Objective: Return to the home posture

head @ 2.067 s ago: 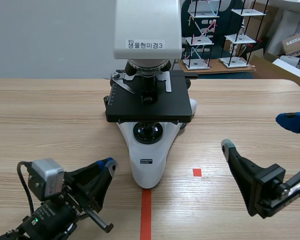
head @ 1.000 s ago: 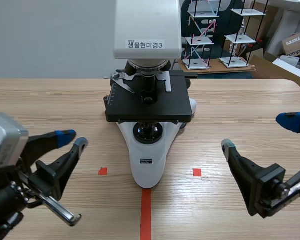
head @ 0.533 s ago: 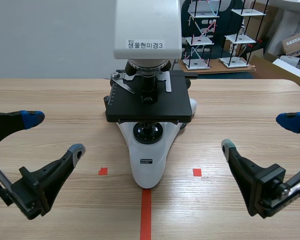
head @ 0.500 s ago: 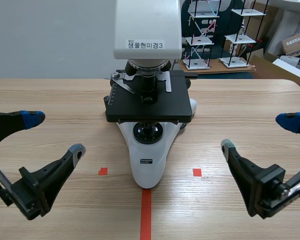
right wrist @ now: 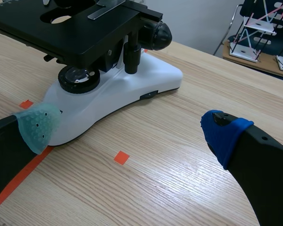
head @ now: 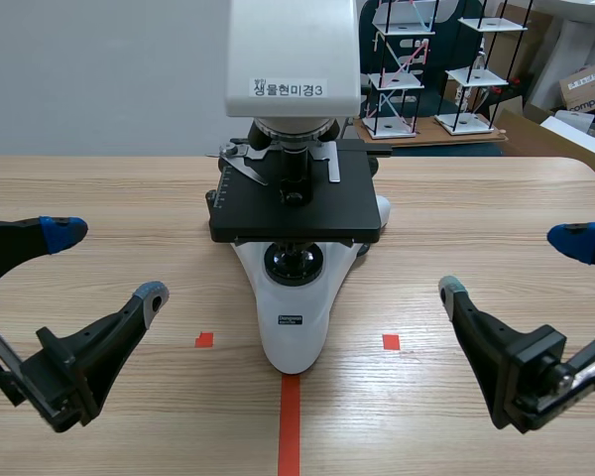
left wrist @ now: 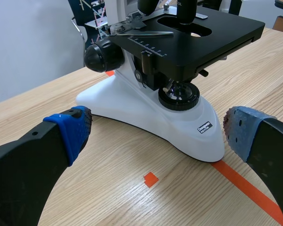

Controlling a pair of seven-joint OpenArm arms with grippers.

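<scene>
A white microscope (head: 293, 198) with a black stage stands in the middle of the wooden table, also seen in the left wrist view (left wrist: 165, 89) and the right wrist view (right wrist: 104, 70). My left gripper (head: 104, 263) hovers to its left, open, with nothing between its fingers; in its own view the gripper (left wrist: 155, 127) has the microscope's base ahead of it. My right gripper (head: 516, 263) hovers to the right of the microscope, open and empty, and its own view (right wrist: 132, 125) looks at the base from the other side.
White wire racks (head: 446, 69) and cardboard boxes (head: 587, 89) stand beyond the table's far right edge. A grey wall fills the back left. The table's right edge lies close to my right arm.
My left arm has risen from low at the front left and swung outward, and its gripper has gone from shut to wide open. The right arm has not moved.
</scene>
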